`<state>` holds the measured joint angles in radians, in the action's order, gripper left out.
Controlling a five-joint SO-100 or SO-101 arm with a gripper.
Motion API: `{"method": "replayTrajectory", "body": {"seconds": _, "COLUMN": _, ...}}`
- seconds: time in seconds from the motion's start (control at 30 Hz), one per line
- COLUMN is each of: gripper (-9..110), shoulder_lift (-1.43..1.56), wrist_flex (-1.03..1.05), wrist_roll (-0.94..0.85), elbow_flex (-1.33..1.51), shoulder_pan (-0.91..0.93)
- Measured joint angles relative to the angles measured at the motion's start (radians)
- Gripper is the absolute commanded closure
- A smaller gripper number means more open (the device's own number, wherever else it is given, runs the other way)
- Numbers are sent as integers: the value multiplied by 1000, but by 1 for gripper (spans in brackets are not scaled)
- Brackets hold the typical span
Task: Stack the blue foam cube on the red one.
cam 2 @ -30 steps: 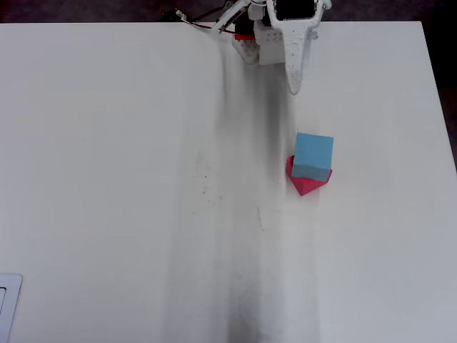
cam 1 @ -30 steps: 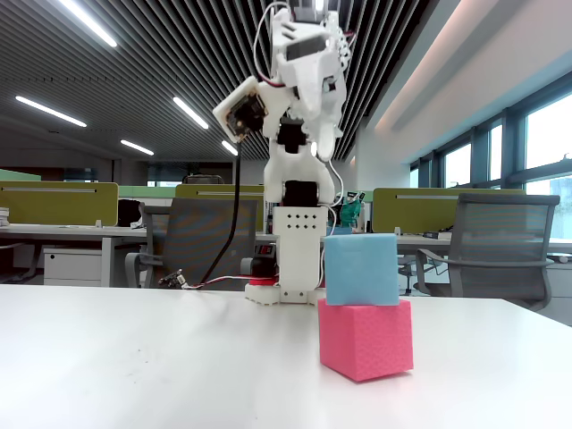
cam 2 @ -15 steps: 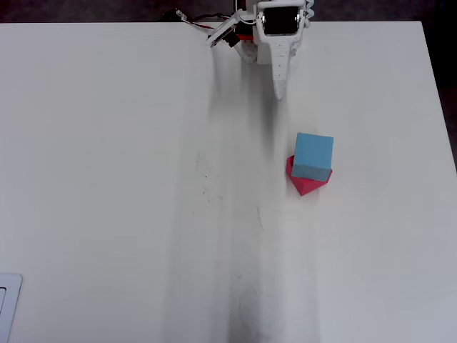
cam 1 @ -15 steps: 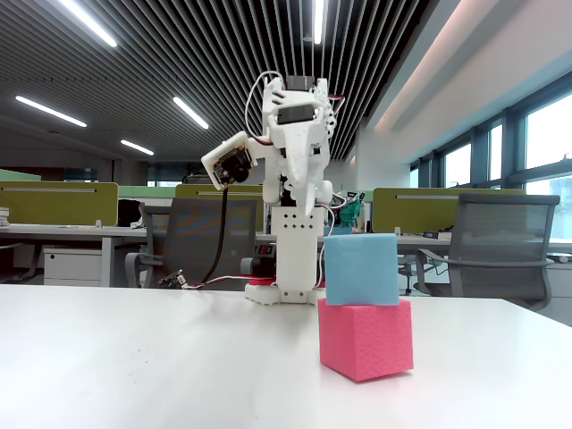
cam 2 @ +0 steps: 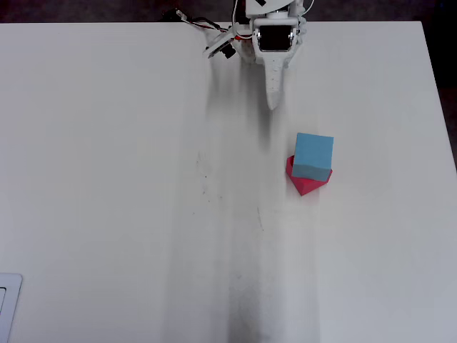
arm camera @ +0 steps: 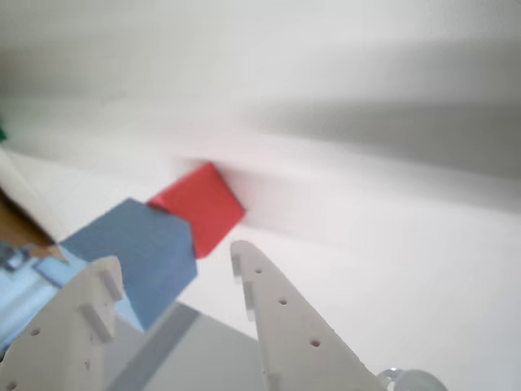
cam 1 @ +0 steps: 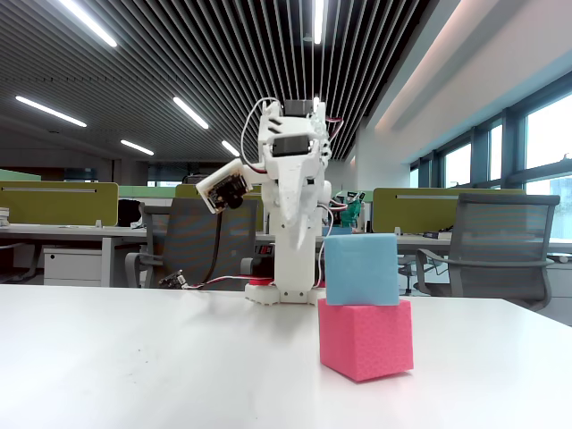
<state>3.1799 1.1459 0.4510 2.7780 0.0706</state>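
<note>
Your claw (arm camera: 175, 269) hangs parted and empty, well apart from the blue foam cube (cam 1: 360, 269), which sits on the red one (cam 1: 365, 339); stacking looks done.

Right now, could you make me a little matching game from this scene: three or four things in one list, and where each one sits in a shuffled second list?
Things:
1. blue foam cube
2. red cube
3. gripper
4. table

Places or states:
A. resting directly on the table, under another block
B. white surface carrying everything
C. on top of the stack
D. empty, apart from the blocks, near the arm's base

Pairs: 1-C, 2-A, 3-D, 4-B
</note>
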Motion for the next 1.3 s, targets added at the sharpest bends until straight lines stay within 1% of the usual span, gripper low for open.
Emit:
{"method": "replayTrajectory", "body": {"seconds": 0.47, "gripper": 86, "shoulder_lift": 0, "wrist_flex": -12, "wrist_roll": -12, "elbow_flex": 57, "shoulder_pan": 11}}
{"method": "replayTrajectory", "body": {"seconds": 0.97, "gripper": 85, "shoulder_lift": 0, "wrist_flex": -15, "wrist_roll": -12, "elbow_flex": 58, "shoulder_pan": 38}}
{"method": "replayTrajectory", "body": {"seconds": 1.13, "gripper": 81, "shoulder_lift": 0, "wrist_flex": -15, "wrist_roll": -12, "elbow_flex": 58, "shoulder_pan": 38}}
{"method": "replayTrajectory", "body": {"seconds": 1.3, "gripper": 80, "shoulder_lift": 0, "wrist_flex": -15, "wrist_roll": -12, "elbow_flex": 58, "shoulder_pan": 38}}
